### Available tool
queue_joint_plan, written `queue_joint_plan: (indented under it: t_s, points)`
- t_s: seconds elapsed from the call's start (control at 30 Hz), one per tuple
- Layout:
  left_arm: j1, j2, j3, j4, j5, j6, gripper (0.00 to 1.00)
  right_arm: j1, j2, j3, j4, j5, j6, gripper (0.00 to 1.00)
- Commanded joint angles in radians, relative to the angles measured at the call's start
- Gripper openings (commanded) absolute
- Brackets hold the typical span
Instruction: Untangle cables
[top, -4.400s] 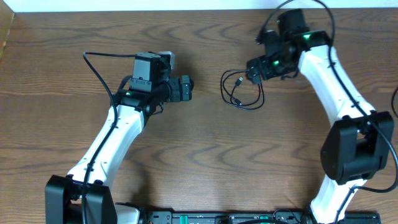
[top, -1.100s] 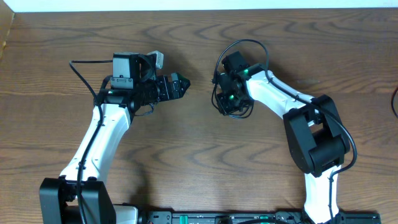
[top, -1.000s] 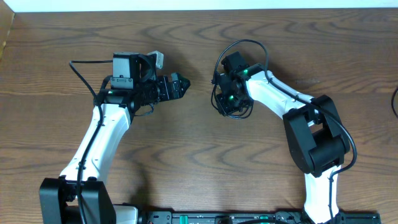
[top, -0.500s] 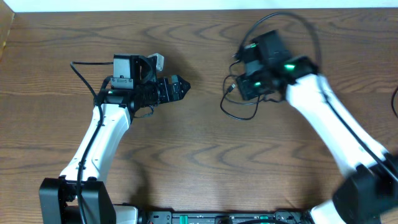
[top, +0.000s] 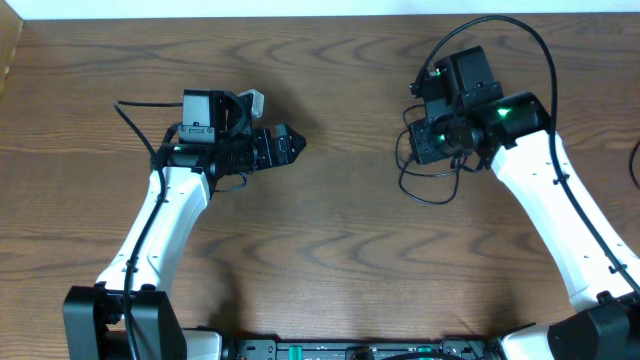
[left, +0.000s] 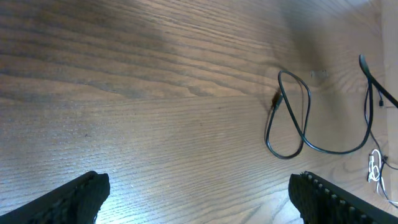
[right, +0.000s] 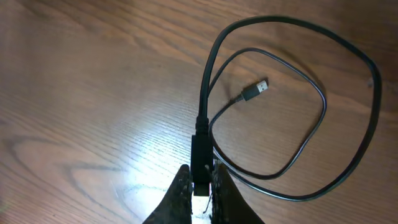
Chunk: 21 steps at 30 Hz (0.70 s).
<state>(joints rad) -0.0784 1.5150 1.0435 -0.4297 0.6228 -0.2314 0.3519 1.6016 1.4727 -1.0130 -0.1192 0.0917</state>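
Observation:
My right gripper (right: 200, 186) is shut on the black plug (right: 200, 155) of a thick black cable (right: 348, 43), which sweeps up and round to the right in one wide loop. Inside that loop lies the rest of the same cable (right: 314, 124) with its free USB end (right: 255, 90); the two run close together beside the plug. Overhead, the right gripper (top: 418, 143) sits right of centre with the cable (top: 404, 183) looping below it. My left gripper (top: 292, 146) stands open and empty well to the left. Its wrist view shows the cable (left: 305, 118) far ahead on the wood.
The brown wooden table (top: 320, 250) carries other black and white cables at its right edge. Its white back edge (top: 200, 8) runs along the top. The right arm's own thick black cable (top: 530, 40) arcs above its wrist.
The right gripper has swung from the table's centre to the right and dragged the cable with it. The left arm has stayed put, open.

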Motion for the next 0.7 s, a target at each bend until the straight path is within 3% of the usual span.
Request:
queue_joint_plan:
  t_s: [0.0, 0.53, 0.63, 0.67]
  points:
    - [0.003, -0.007, 0.002, -0.003, 0.006, 0.020, 0.98, 0.002, -0.001, 0.003, -0.011, 0.048, 0.033, 0.04]
    - [0.003, -0.007, 0.002, -0.005, 0.006, 0.019, 0.98, 0.124, 0.011, 0.002, -0.204, 0.023, 0.035, 0.07]
    - [0.003, -0.007, 0.002, -0.009, 0.006, 0.019, 0.98, 0.140, 0.011, 0.002, -0.211, 0.063, 0.083, 0.68]
    - [0.003, -0.007, 0.002, -0.010, 0.006, 0.019, 0.98, 0.140, 0.011, 0.002, -0.206, 0.100, 0.110, 0.75]
